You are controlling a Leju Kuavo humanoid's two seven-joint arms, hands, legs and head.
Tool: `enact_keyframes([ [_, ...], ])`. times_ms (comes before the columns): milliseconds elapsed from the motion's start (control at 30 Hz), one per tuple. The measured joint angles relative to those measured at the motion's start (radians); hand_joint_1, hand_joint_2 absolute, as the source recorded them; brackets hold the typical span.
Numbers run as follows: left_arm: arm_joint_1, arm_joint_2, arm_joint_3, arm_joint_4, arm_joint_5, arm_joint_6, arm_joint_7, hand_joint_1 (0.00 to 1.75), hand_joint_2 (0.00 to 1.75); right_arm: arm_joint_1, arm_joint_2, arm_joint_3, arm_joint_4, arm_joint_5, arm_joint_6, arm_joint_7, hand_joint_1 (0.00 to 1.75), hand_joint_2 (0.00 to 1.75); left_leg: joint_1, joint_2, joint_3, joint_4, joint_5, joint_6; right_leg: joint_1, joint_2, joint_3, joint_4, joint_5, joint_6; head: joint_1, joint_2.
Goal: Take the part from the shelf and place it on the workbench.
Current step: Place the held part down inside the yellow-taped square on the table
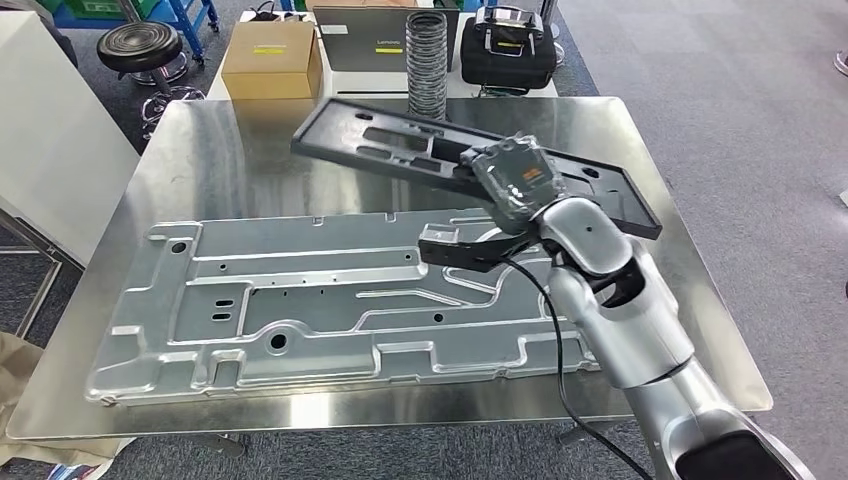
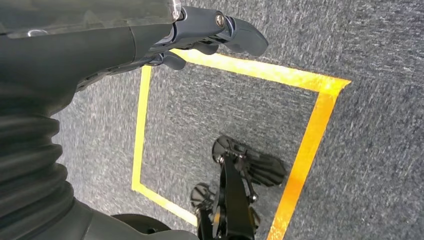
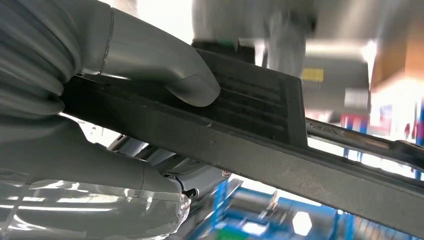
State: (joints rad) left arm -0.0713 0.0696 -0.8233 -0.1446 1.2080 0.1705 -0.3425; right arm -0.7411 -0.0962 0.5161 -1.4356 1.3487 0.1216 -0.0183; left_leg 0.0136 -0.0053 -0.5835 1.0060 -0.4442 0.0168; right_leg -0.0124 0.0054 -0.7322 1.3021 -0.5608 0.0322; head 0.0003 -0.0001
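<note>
A long black plastic part hangs tilted over the far half of the steel workbench; whether its far end touches the top I cannot tell. My right hand grips it near its middle. In the right wrist view the thumb presses on the ribbed top of the black part, and the fingers sit underneath. My left hand hangs over the grey carpet, holding nothing, its dark fingers slightly apart.
A large silver stamped metal panel covers the near half of the workbench. Behind the bench stand a cardboard box, a laptop and a black bag; a stack of dark rings stands on the bench at its far edge. Yellow tape marks the floor.
</note>
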Motion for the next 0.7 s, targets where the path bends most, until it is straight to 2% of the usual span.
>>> enact_keyframes([
  [33, -0.001, 0.000, -0.002, 0.000, 0.006, 0.000, 0.002, 0.00, 1.75, -0.018, 0.006, 0.037, 0.034, 0.008, 0.012, 0.007, 1.75, 1.75, 0.000, -0.002, 0.002, 0.001, -0.001, -0.001, -0.001, 0.000, 0.013, -0.036, 0.031, -0.002, 0.000, 0.000],
  [100, -0.001, -0.002, -0.003, 0.000, 0.019, 0.002, 0.008, 0.00, 1.75, -0.055, 0.024, 0.103, 0.096, 0.004, 0.031, 0.006, 1.75, 1.75, -0.001, -0.005, 0.006, 0.002, -0.006, -0.006, 0.001, 0.000, 0.072, -0.173, 0.106, -0.011, 0.000, 0.000],
  [133, -0.001, -0.003, -0.004, 0.000, 0.024, 0.004, 0.012, 0.00, 1.75, -0.074, 0.037, 0.135, 0.128, -0.006, 0.040, 0.001, 1.75, 1.75, -0.003, -0.006, 0.006, 0.003, -0.008, -0.010, 0.003, 0.000, 0.096, -0.233, 0.127, -0.016, 0.000, 0.000],
  [167, -0.002, -0.004, -0.005, 0.000, 0.029, 0.006, 0.015, 0.00, 1.75, -0.091, 0.051, 0.166, 0.158, -0.019, 0.048, -0.007, 1.75, 1.75, -0.004, -0.006, 0.004, 0.004, -0.009, -0.015, 0.006, 0.000, 0.110, -0.269, 0.136, -0.021, 0.000, 0.000],
  [267, -0.003, -0.005, -0.009, 0.000, 0.039, 0.010, 0.015, 0.00, 1.75, -0.124, 0.091, 0.245, 0.236, -0.056, 0.063, -0.027, 1.75, 1.75, -0.003, -0.005, 0.002, 0.002, -0.011, -0.033, 0.008, 0.000, 0.115, -0.290, 0.133, -0.035, -0.001, 0.000],
  [333, -0.003, -0.006, -0.012, 0.000, 0.041, 0.010, 0.010, 0.00, 1.75, -0.144, 0.119, 0.285, 0.279, -0.074, 0.071, -0.031, 1.75, 1.75, -0.003, -0.003, -0.010, 0.036, -0.035, -0.043, 0.003, -0.001, 0.122, -0.299, 0.135, -0.046, -0.002, 0.000],
  [367, -0.003, -0.006, -0.014, 0.000, 0.042, 0.008, 0.007, 0.00, 1.75, -0.154, 0.131, 0.302, 0.297, -0.085, 0.076, -0.032, 1.75, 1.75, -0.001, -0.002, -0.033, 0.084, -0.061, -0.047, 0.002, -0.002, 0.125, -0.302, 0.135, -0.051, -0.003, 0.000],
  [433, -0.002, -0.005, -0.020, 0.000, 0.041, 0.002, 0.002, 0.00, 1.75, -0.170, 0.146, 0.332, 0.325, -0.108, 0.092, -0.032, 1.75, 1.75, -0.001, -0.002, -0.100, 0.220, -0.118, -0.052, 0.004, -0.003, 0.127, -0.303, 0.133, -0.056, -0.005, 0.000],
  [467, -0.001, -0.005, -0.023, 0.000, 0.041, 0.000, 0.000, 0.00, 1.75, -0.173, 0.151, 0.347, 0.337, -0.121, 0.101, -0.031, 1.75, 1.75, 0.000, -0.002, -0.129, 0.272, -0.131, -0.055, 0.005, -0.004, 0.128, -0.302, 0.132, -0.057, -0.005, 0.000],
  [500, 0.001, -0.005, -0.026, 0.000, 0.041, -0.002, -0.001, 0.00, 1.75, -0.173, 0.154, 0.360, 0.348, -0.131, 0.108, -0.031, 1.75, 1.75, 0.001, -0.002, -0.141, 0.288, -0.124, -0.056, 0.006, -0.004, 0.129, -0.302, 0.131, -0.057, -0.005, 0.000],
  [533, 0.002, -0.005, -0.028, 0.000, 0.041, -0.002, -0.001, 0.00, 1.75, -0.173, 0.157, 0.372, 0.357, -0.138, 0.112, -0.028, 1.75, 1.75, 0.002, -0.001, -0.134, 0.262, -0.098, -0.057, 0.006, -0.004, 0.131, -0.300, 0.129, -0.056, -0.006, 0.000],
  [600, 0.003, -0.005, -0.031, 0.000, 0.041, -0.002, -0.002, 0.00, 1.75, -0.173, 0.163, 0.388, 0.370, -0.147, 0.118, -0.016, 1.75, 1.75, 0.006, -0.001, -0.075, 0.130, -0.025, -0.056, 0.006, -0.003, 0.134, -0.295, 0.123, -0.051, -0.005, 0.000],
  [633, 0.002, -0.005, -0.032, 0.000, 0.041, -0.001, -0.002, 0.00, 1.75, -0.174, 0.165, 0.393, 0.375, -0.151, 0.121, -0.005, 1.75, 1.75, 0.006, -0.001, -0.047, 0.069, -0.003, -0.053, 0.008, -0.002, 0.134, -0.291, 0.120, -0.047, -0.006, 0.000],
  [667, 0.002, -0.006, -0.034, 0.000, 0.042, -0.001, -0.002, 0.00, 1.75, -0.175, 0.167, 0.398, 0.379, -0.156, 0.124, 0.007, 1.75, 1.75, 0.005, -0.002, -0.029, 0.031, 0.008, -0.049, 0.010, -0.001, 0.133, -0.288, 0.118, -0.043, -0.005, 0.000],
  [700, 0.002, -0.006, -0.036, 0.000, 0.043, 0.000, -0.002, 0.00, 1.75, -0.176, 0.168, 0.404, 0.383, -0.161, 0.127, 0.020, 1.75, 1.75, 0.004, -0.002, -0.023, 0.015, 0.007, -0.044, 0.012, -0.001, 0.131, -0.287, 0.118, -0.039, -0.005, 0.000],
])
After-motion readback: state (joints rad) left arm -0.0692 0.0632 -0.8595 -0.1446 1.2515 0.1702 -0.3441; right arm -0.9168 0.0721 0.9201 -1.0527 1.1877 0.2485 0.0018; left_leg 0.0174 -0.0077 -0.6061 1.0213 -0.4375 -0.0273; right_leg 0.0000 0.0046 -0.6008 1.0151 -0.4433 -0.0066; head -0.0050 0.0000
